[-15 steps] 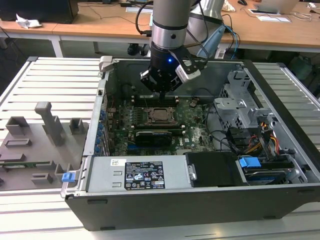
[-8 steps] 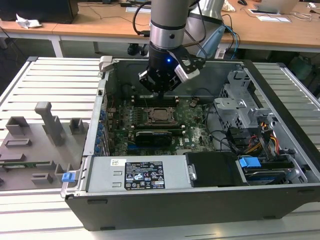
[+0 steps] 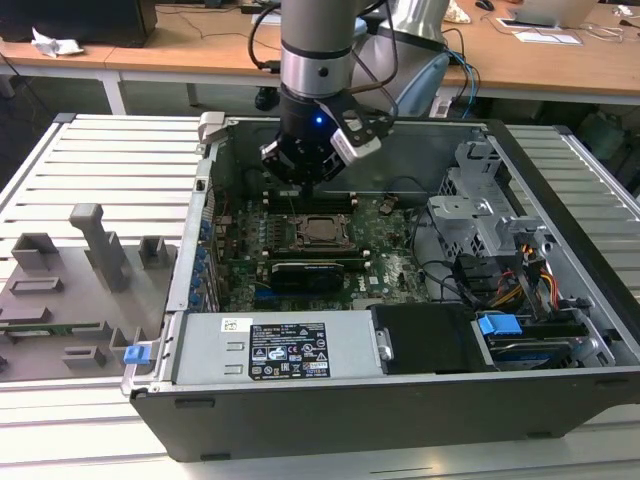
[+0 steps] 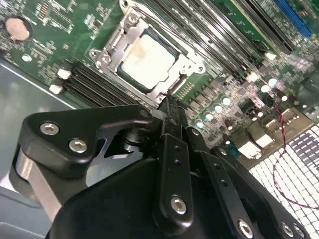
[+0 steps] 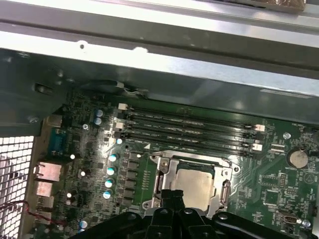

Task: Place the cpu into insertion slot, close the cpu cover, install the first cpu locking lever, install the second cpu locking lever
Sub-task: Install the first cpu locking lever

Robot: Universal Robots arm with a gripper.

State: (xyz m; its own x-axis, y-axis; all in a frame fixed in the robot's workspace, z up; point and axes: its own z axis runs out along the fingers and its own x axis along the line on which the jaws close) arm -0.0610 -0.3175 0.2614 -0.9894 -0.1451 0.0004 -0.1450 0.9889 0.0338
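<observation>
Slatted table [image 3: 110, 150], apparently wooden desks [image 3: 560, 60] behind.

cpu [image 4: 147, 61]: pale matt metal, just beyond the pincer [image 4: 169, 107]
cover [image 4: 117, 44]: bare grey metal
pincer: black, smooth, slightly glossy
case [image 3: 560, 300]: dull grey sheet metal

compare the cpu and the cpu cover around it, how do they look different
The cpu is a solid, pale silvery square; the cpu cover is a grey metal frame with an open middle. The cpu fills the window; the cpu cover rims it. Both lie flat in the socket.
</observation>
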